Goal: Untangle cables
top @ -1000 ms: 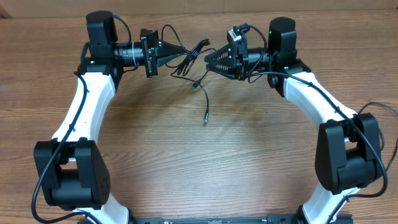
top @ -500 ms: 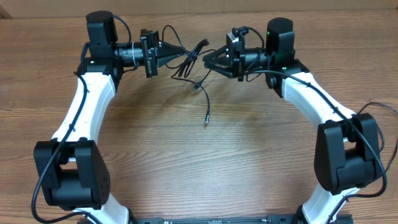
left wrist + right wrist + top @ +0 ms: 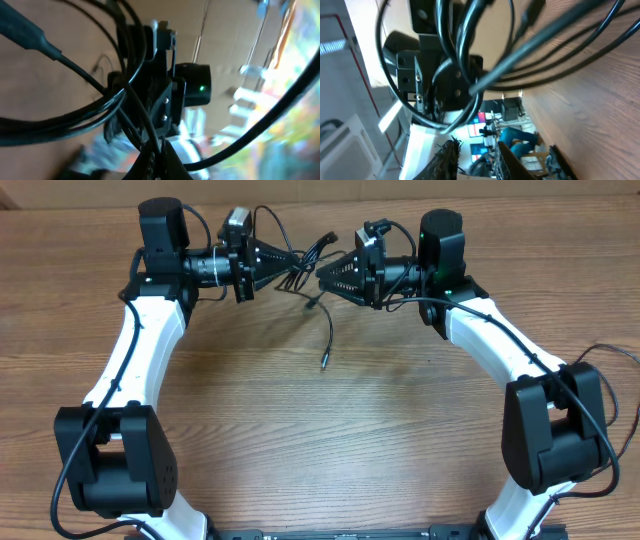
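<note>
The cables are a bundle of thin black cords hanging above the table between my two grippers. One strand drops to a small plug hanging above the wood. My left gripper points right and is shut on the cables, which pass between its fingertips in the left wrist view. Loops of cable fill that view. My right gripper points left, just short of the bundle. In the right wrist view it is open with nothing between its fingers, and the cables cross ahead of it.
The wooden table runs under both arms. Thicker black wires fixed to the arms loop beside each wrist, one of them near the right elbow. A wall and boxes lie beyond the table's far edge.
The right gripper has moved left, closer to the bundle. The left wrist has rolled, bringing its camera to the top. The dangling plug has shifted slightly left and away.
</note>
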